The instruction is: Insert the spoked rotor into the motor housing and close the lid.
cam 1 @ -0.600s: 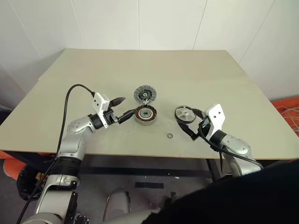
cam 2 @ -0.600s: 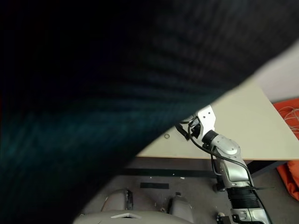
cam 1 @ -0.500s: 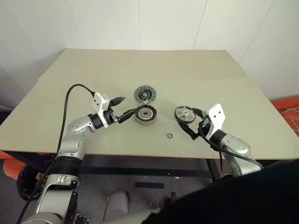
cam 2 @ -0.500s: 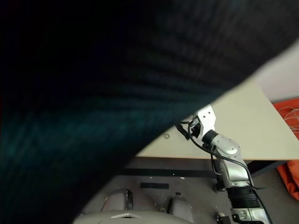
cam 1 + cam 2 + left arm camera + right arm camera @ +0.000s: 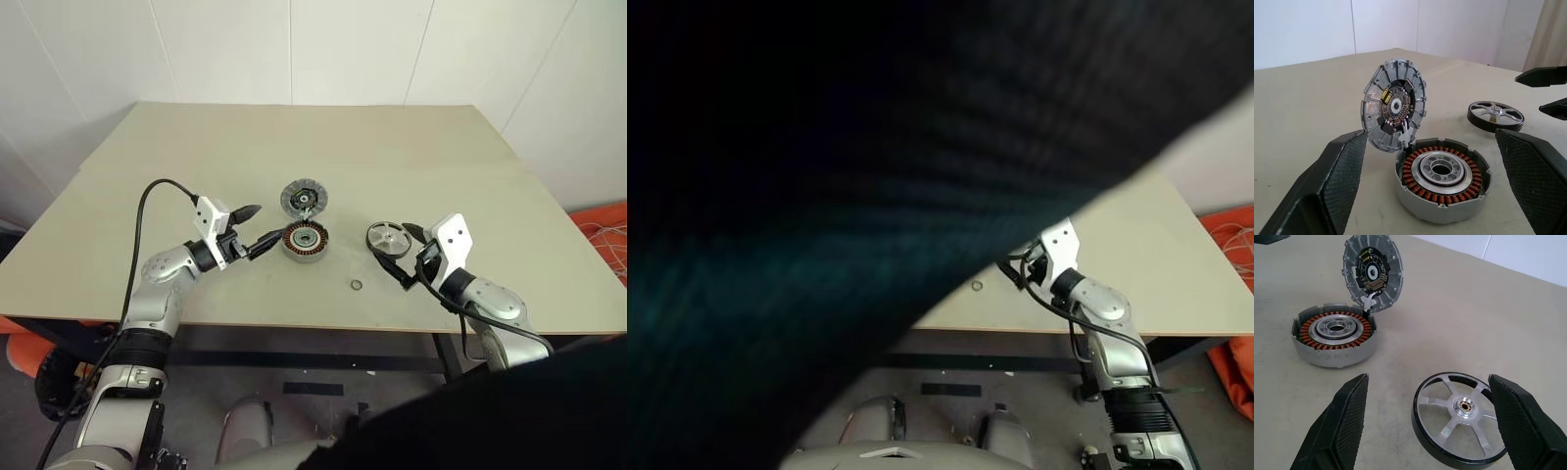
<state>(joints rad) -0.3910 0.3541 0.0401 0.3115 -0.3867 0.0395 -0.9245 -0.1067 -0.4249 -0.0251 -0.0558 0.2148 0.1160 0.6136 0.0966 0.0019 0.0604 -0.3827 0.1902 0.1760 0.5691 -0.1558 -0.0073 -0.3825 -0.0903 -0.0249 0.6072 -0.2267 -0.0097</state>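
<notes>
The motor housing (image 5: 305, 242) sits mid-table, its copper coils showing around a silver hub (image 5: 1442, 176). Its lid (image 5: 305, 198) stands upright at the housing's far edge, ribbed grey rim and dark centre facing me (image 5: 1395, 111). The spoked rotor (image 5: 389, 239) lies flat on the table to the right of the housing (image 5: 1462, 411). My left gripper (image 5: 263, 225) is open just left of the housing and holds nothing. On the other side, my right gripper (image 5: 405, 257) is open with its fingers either side of the rotor's near right edge, apart from it.
A small metal washer (image 5: 357, 285) lies near the table's front edge (image 5: 294, 323), between housing and rotor. The beige table (image 5: 294, 147) runs bare toward the white wall. An orange thing (image 5: 602, 220) with white cable lies off the table's right side.
</notes>
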